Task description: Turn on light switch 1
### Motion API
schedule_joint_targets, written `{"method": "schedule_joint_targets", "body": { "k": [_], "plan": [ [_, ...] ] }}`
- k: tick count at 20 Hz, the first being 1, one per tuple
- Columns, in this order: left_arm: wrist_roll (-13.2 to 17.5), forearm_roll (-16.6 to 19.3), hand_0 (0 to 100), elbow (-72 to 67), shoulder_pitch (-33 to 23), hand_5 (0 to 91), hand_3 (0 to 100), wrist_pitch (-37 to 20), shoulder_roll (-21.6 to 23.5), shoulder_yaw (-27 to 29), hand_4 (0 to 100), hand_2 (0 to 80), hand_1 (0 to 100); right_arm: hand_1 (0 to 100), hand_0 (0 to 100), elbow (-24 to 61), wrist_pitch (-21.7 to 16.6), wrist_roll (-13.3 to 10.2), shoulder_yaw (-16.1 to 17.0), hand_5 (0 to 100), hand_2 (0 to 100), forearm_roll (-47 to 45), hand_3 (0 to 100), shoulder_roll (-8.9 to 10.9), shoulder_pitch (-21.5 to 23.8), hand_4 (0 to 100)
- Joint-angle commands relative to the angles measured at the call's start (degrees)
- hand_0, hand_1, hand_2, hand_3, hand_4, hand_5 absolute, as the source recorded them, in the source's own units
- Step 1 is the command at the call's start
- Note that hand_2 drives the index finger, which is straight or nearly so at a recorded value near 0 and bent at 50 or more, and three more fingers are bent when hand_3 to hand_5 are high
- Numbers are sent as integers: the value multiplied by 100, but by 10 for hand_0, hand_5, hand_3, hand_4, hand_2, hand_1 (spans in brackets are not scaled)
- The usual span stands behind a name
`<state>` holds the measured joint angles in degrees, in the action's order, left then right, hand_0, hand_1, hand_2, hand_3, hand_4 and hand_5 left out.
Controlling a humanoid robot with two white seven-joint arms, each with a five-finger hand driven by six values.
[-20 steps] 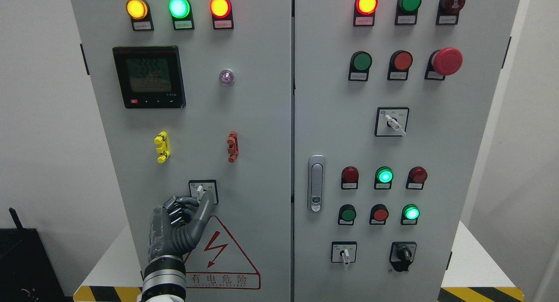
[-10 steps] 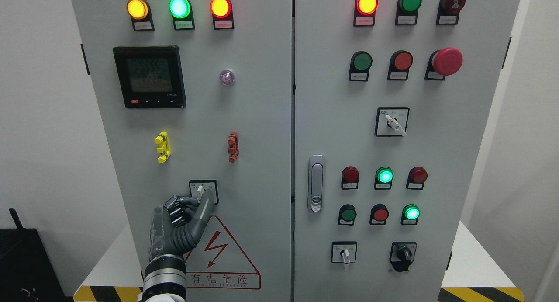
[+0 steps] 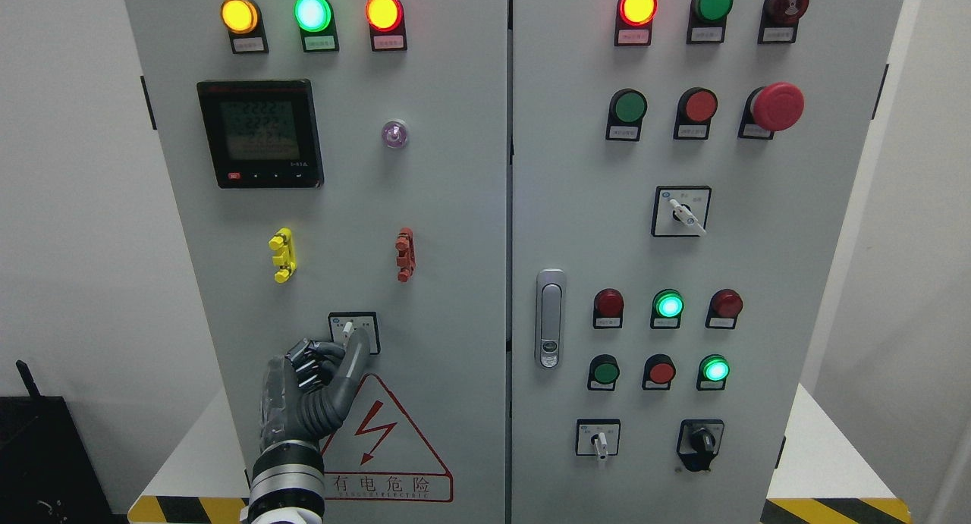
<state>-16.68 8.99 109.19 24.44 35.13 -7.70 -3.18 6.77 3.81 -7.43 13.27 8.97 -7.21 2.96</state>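
Left hand (image 3: pixel 322 376) of mine, fingers curled with one extended against the toggle switch (image 3: pixel 348 331) low on the left cabinet door (image 3: pixel 425 205), should press the lever steadily sideways, without slipping off.

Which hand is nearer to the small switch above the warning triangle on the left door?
Left. The left hand is right at the switch, one extended finger reaching up beside its white lever, the rest curled. The right hand is out of view.
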Motion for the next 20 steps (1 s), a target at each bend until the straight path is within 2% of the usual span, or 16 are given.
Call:
{"method": "schedule_joint_targets", "body": {
  "k": [1, 20],
  "plan": [
    [6, -3, 302, -56, 9, 886, 942, 3, -3, -7, 940, 577, 570, 0, 308, 0, -3, -4, 0, 0, 0, 0, 0, 0, 2, 0],
    [6, -20, 451, -65, 53, 886, 941, -6, -38, -16, 940, 572, 549, 0, 308, 0, -3, -4, 0, 0, 0, 0, 0, 0, 2, 0]
  ]
}}
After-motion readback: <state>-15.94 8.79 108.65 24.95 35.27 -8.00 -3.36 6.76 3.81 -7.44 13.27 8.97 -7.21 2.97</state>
